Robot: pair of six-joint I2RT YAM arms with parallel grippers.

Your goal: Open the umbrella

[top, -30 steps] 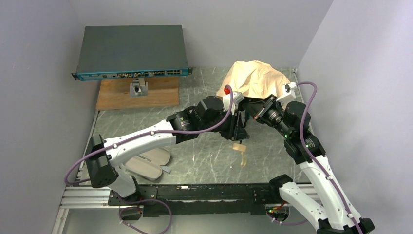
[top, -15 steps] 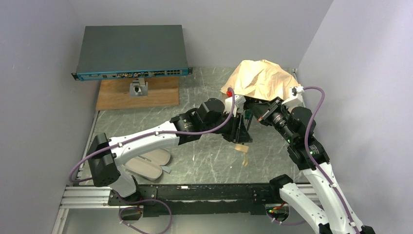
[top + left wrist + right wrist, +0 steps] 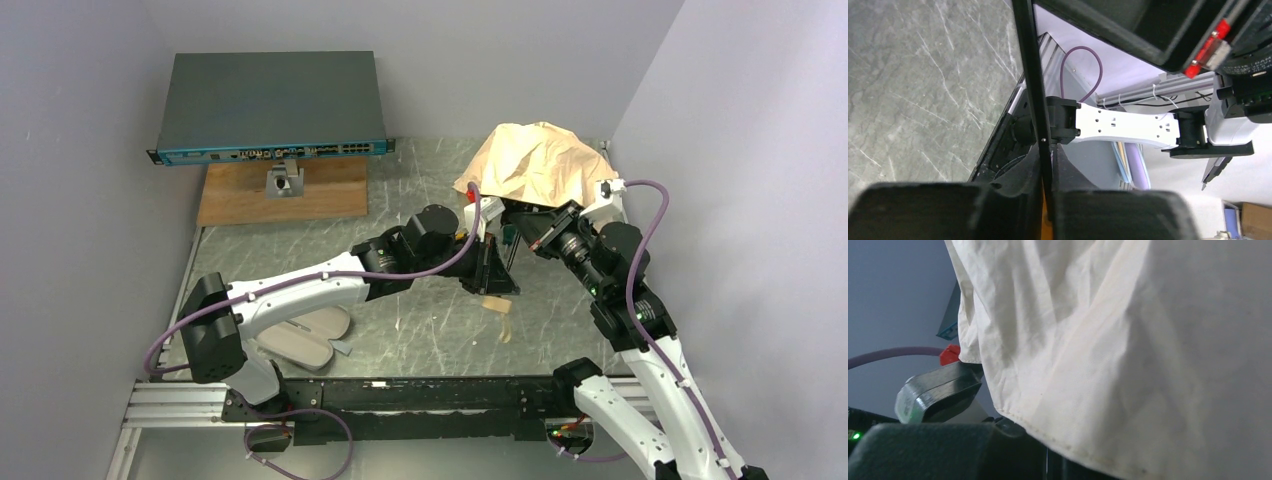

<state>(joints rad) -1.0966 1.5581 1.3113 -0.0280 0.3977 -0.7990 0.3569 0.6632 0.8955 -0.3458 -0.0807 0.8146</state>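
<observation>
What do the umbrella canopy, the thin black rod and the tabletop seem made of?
The canopy: tan woven fabric, matte, creased, stitched hem. The rod: likely metal, smooth black, a small rivet-like dot showing. The tabletop: grey stone-look slab with pale veins; possibly laminate.

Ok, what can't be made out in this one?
- Right gripper: top view, it is at the canopy's near edge; right wrist view, fabric fills most of the frame, so what its jaws hold is hidden.
- Ribs: top view, under the canopy.
- Shaft: left wrist view, cut off by the top edge.
- Tan piece near the left gripper: top view, too small to identify.
</observation>
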